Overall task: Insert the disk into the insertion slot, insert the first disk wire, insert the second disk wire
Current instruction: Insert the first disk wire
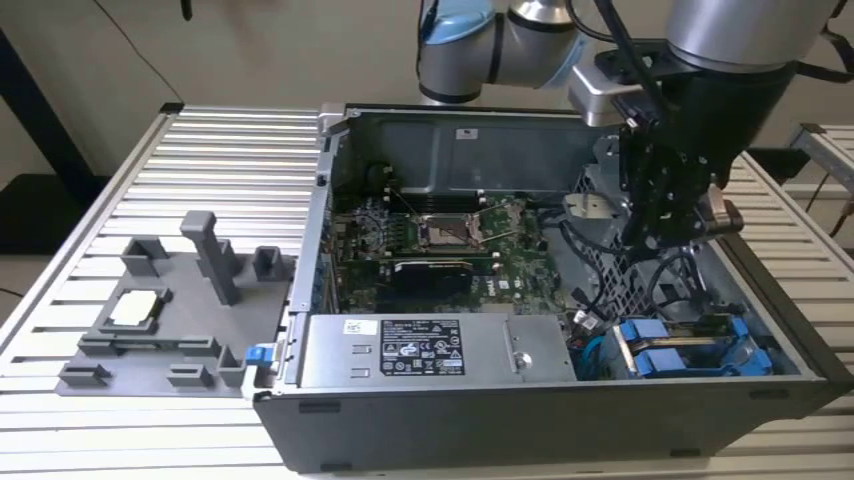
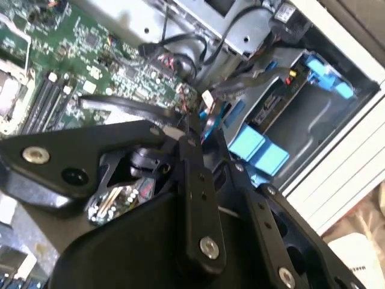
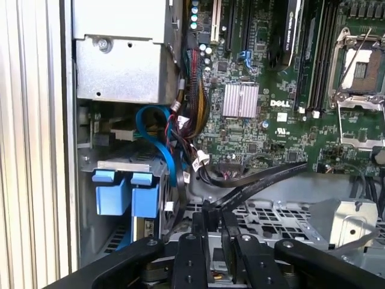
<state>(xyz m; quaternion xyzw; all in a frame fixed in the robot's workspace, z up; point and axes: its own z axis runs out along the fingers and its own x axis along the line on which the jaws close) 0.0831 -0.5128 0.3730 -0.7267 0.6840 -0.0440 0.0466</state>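
Note:
The disk, marked by its bright blue bracket [image 1: 674, 352], sits in the insertion slot at the front corner of the open computer case, on the exterior view's right. Its blue tabs [image 3: 127, 191] show in both wrist views [image 2: 258, 149]. Beside it stands the perforated grey drive cage [image 3: 271, 218]. My gripper [image 1: 654, 240] reaches down into the case above that cage. Its fingers [image 3: 201, 244] are shut on the end of a flat black disk wire [image 3: 258, 180], which runs off over the motherboard. In the second wrist view the gripper [image 2: 187, 123] pinches the same wire [image 2: 120, 105].
The grey power supply box with a white sticker [image 1: 427, 348] lies along the case front. The green motherboard [image 1: 441, 240] covers much of the case floor. Blue and black cables [image 3: 171, 156] bunch beside the disk. A grey fixture plate [image 1: 174, 310] stands on the slatted table [image 1: 227, 150].

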